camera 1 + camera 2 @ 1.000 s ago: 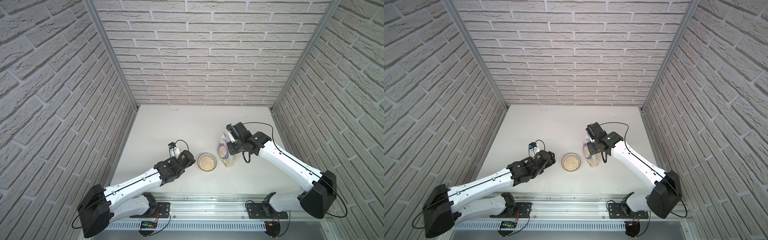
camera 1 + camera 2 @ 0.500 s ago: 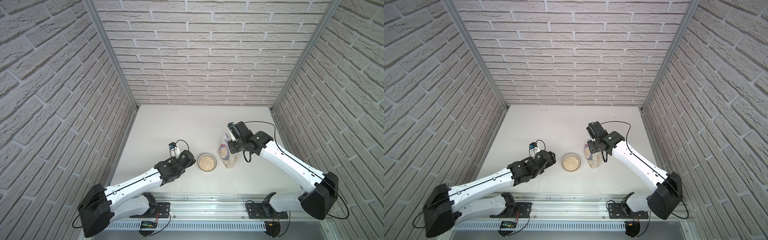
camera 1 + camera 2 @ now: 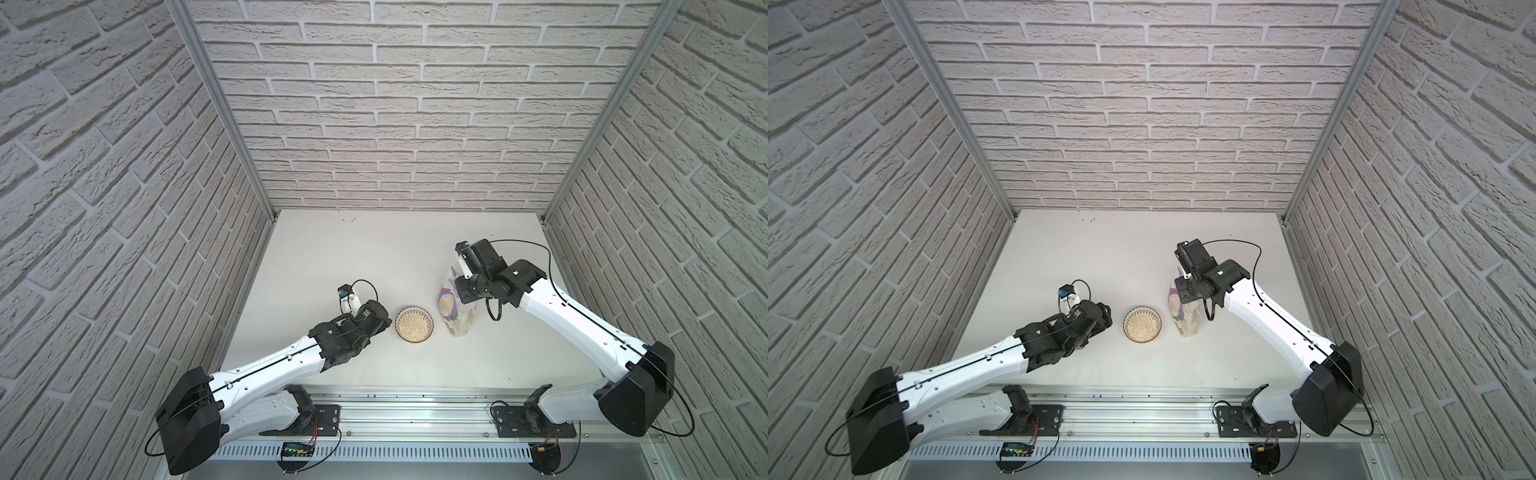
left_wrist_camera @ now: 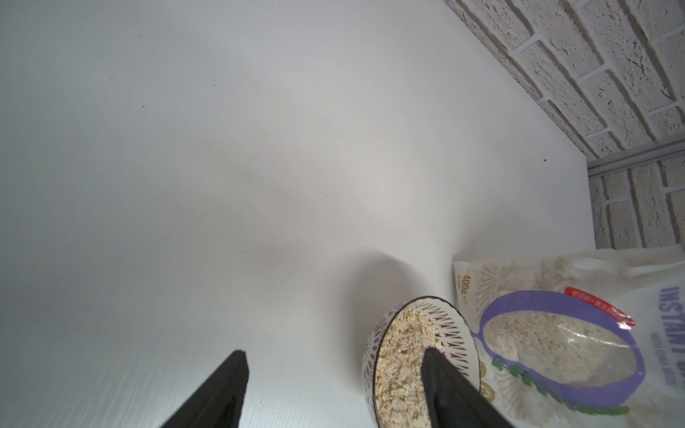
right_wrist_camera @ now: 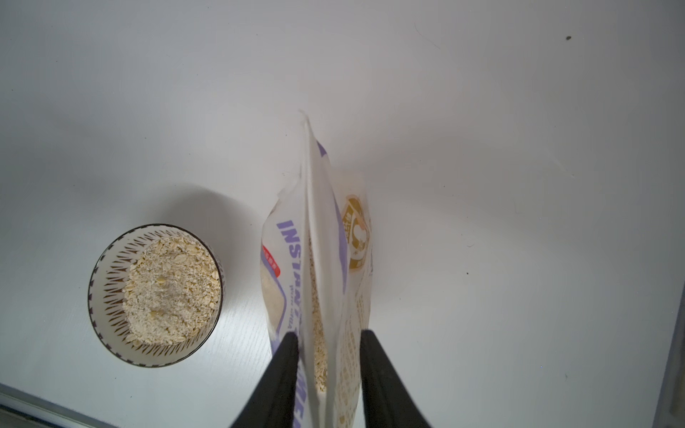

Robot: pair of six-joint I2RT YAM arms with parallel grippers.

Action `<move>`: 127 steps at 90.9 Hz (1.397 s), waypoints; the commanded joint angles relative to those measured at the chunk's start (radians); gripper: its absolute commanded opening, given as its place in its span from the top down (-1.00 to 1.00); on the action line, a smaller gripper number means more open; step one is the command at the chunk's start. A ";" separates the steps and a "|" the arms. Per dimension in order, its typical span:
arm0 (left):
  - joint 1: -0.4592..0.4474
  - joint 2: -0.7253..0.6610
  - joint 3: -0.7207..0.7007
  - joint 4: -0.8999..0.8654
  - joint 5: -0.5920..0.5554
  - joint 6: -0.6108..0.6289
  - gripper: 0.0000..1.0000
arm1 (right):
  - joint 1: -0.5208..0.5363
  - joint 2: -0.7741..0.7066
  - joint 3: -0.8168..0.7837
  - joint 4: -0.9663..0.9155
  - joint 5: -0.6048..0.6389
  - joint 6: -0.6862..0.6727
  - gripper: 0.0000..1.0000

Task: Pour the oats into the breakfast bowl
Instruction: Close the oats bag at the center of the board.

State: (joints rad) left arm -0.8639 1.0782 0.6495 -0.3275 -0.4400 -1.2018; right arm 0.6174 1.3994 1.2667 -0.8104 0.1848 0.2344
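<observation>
The breakfast bowl [image 3: 414,324] [image 3: 1142,325] stands at the table's front middle, holding a heap of pale oats [image 5: 170,289]. Just right of it the oats bag [image 3: 451,305] [image 3: 1185,318] [image 5: 322,241] stands upright on the table with its mouth open. My right gripper [image 5: 330,335] is above the bag, open, its two fingers on either side of the bag's top edge, close against it. My left gripper [image 4: 333,355] hangs open left of the bowl [image 4: 370,344] with nothing in it, and one fingertip [image 4: 435,365] shows in front of the bowl's oats.
Brick walls close in the white table [image 3: 374,249] on three sides. The metal rail [image 3: 415,409] with both arm bases runs along the front edge.
My right gripper's jaws have parted from their pinch on the bag's top, and the wrist has shifted slightly back. The bag still stands. The left arm has not moved.
</observation>
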 commanded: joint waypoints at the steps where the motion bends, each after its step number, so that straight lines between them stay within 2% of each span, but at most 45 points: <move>1: -0.005 -0.002 0.017 0.020 -0.003 0.012 -0.53 | -0.011 0.042 0.043 0.053 -0.017 -0.010 0.78; 3: -0.005 -0.003 0.016 0.019 -0.004 0.012 -0.53 | -0.013 0.048 0.049 0.054 -0.019 -0.011 0.89; 5: -0.004 -0.004 0.016 0.018 -0.005 0.011 -0.53 | -0.013 0.051 0.053 0.057 -0.019 -0.010 0.92; 19: -0.005 -0.009 0.015 0.018 -0.006 0.014 -0.53 | -0.020 0.008 0.004 0.144 -0.020 0.012 0.93; 26: -0.004 -0.009 0.013 0.022 -0.006 0.015 -0.53 | -0.040 0.025 0.018 0.129 -0.071 0.011 0.93; 30: -0.005 -0.008 0.012 0.024 -0.004 0.015 -0.53 | -0.043 0.043 0.029 0.115 -0.076 0.014 0.72; 36: -0.004 -0.004 0.013 0.028 -0.001 0.019 -0.53 | -0.044 0.061 0.026 0.131 -0.064 0.015 0.23; 40: -0.004 -0.002 0.013 0.027 0.000 0.020 -0.52 | -0.046 0.069 0.022 0.151 -0.058 0.014 0.13; 43: -0.004 0.001 0.013 0.027 -0.002 0.019 -0.52 | -0.050 0.078 0.024 0.165 -0.059 0.016 0.26; 45: -0.005 0.003 0.013 0.027 -0.003 0.020 -0.52 | -0.052 0.084 0.027 0.173 -0.061 0.017 0.46; 47: -0.005 0.005 0.013 0.027 -0.004 0.019 -0.52 | -0.055 0.092 0.031 0.179 -0.063 0.018 0.78; 49: -0.005 0.007 0.013 0.027 -0.005 0.018 -0.52 | -0.058 0.099 0.038 0.181 -0.065 0.019 0.89; 58: -0.004 0.013 0.017 0.028 -0.003 0.020 -0.52 | -0.061 0.091 0.018 0.235 -0.043 0.027 0.93; 73: -0.005 0.020 0.011 0.057 0.003 0.053 -0.51 | -0.079 0.098 0.031 0.252 -0.133 0.021 0.93; 75: -0.006 0.021 0.010 0.064 0.005 0.058 -0.51 | -0.079 0.103 0.035 0.250 -0.135 0.024 0.84; 82: -0.005 0.024 0.008 0.080 0.009 0.076 -0.52 | -0.079 0.115 0.036 0.265 -0.134 0.030 0.14; 87: -0.005 0.027 0.009 0.087 0.012 0.093 -0.54 | -0.080 0.126 0.041 0.281 -0.121 0.033 0.02; 91: -0.004 0.031 0.015 0.087 0.014 0.107 -0.62 | -0.082 0.138 0.051 0.286 -0.114 0.032 0.05; 95: -0.004 0.035 0.022 0.082 0.013 0.126 -0.71 | -0.084 0.152 0.063 0.289 -0.116 0.030 0.16; 99: -0.003 0.039 0.030 0.073 0.011 0.135 -0.79 | -0.085 0.169 0.078 0.289 -0.124 0.026 0.40; 105: -0.003 0.045 0.036 0.070 0.007 0.146 -0.86 | -0.086 0.192 0.101 0.280 -0.136 0.022 0.89; 111: -0.003 0.050 0.039 0.069 0.001 0.151 -0.96 | -0.086 0.189 0.090 0.300 -0.130 0.024 0.93; 127: 0.001 0.047 0.043 0.089 0.005 0.202 -0.96 | -0.092 0.146 0.051 0.336 -0.152 0.030 0.93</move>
State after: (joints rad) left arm -0.8639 1.1278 0.6685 -0.2737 -0.4282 -1.0573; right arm 0.5358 1.5837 1.3277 -0.5358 0.0544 0.2596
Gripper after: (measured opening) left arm 0.981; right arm 0.060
